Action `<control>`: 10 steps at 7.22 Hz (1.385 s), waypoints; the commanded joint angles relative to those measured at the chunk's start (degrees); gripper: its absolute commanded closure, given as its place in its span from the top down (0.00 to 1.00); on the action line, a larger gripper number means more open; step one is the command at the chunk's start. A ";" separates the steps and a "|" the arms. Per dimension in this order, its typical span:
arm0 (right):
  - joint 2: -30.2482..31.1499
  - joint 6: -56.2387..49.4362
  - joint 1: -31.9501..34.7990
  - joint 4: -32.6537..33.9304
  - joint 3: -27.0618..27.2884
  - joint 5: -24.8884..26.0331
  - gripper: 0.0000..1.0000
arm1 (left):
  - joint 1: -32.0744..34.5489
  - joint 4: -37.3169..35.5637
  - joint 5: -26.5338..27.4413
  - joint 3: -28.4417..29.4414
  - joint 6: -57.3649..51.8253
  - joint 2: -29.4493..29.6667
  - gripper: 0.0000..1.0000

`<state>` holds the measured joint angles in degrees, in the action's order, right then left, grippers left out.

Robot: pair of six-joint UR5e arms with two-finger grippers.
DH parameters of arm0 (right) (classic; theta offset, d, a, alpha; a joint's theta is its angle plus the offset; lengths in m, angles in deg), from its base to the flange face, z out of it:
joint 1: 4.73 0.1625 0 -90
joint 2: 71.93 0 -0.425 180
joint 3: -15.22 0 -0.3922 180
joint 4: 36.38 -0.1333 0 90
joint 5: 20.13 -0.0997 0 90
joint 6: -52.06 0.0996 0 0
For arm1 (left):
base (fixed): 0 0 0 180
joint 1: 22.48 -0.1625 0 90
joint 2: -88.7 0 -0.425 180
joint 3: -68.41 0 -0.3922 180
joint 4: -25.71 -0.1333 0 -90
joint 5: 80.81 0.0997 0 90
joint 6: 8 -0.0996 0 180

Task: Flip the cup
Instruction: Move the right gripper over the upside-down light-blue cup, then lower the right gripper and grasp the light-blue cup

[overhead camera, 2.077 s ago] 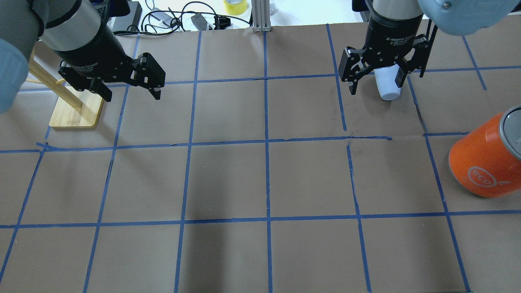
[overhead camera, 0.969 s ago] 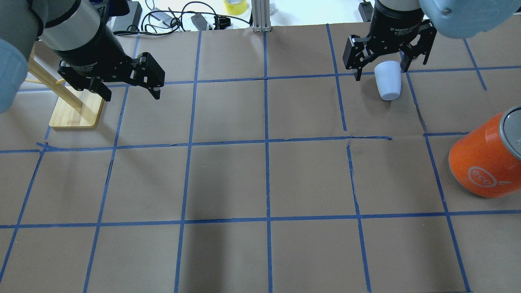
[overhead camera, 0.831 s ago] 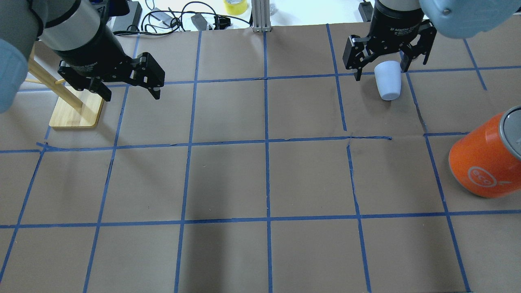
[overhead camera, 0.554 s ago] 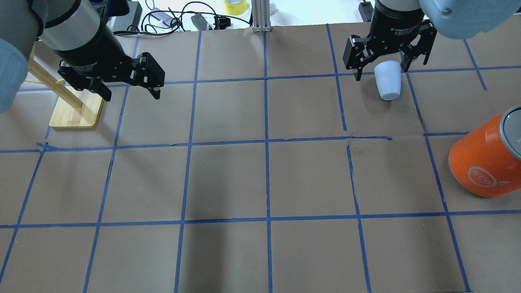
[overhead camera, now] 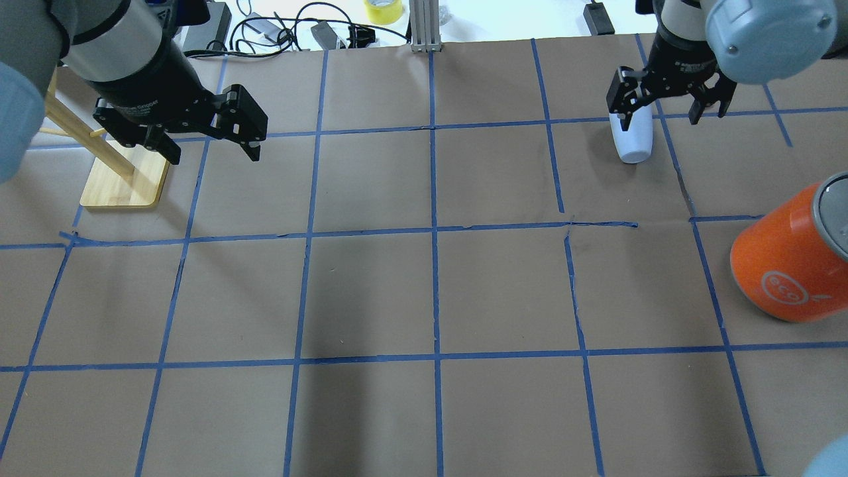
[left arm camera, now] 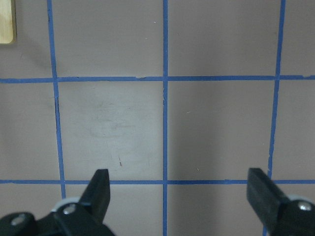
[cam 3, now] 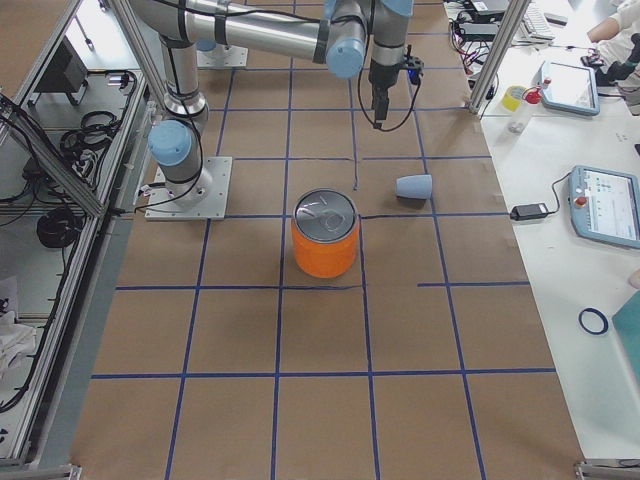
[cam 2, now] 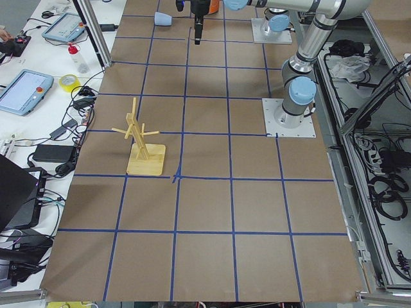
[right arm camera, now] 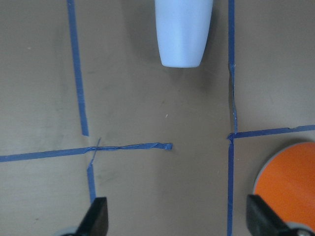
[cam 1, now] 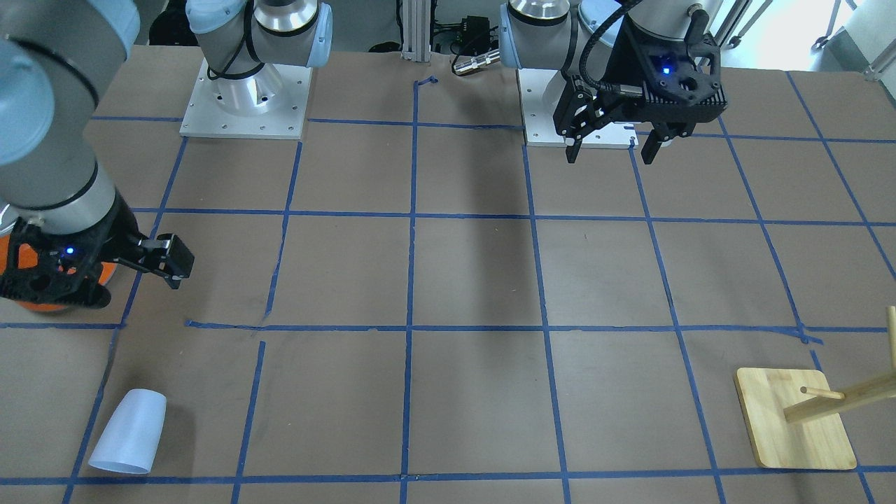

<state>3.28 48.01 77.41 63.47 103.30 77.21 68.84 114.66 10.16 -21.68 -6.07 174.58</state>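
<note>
Brown-papered bench | cup lies on its side near far right corner | left pincer and right pincer gape, empty | I judge it light, stiff, slippery; I'd pinch across mid-wall.

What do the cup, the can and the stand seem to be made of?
The cup looks like plastic: pale blue-white, smooth and matte, one even colour. The can seems to be painted metal: an orange wall with a soft sheen and a silver-grey top. The stand looks like light wood, perhaps bamboo: pale yellow and unpainted.
</note>
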 commanded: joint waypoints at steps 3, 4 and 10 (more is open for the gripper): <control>-12.77 -3.78 -4.18 13.96 2.54 -0.66 1.00 | 0.00 0.00 0.00 0.00 0.00 -0.09 1.00; -15.41 -4.21 -4.18 18.41 2.88 -0.66 1.00 | 0.00 0.00 0.00 0.00 0.00 -0.09 1.00; -19.55 -4.30 -4.18 30.02 3.06 -4.25 1.00 | 0.00 0.09 0.09 0.00 0.00 -0.09 1.00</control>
<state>-14.43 43.77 73.23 90.45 106.44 74.88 68.84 114.74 10.24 -21.68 -6.07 174.49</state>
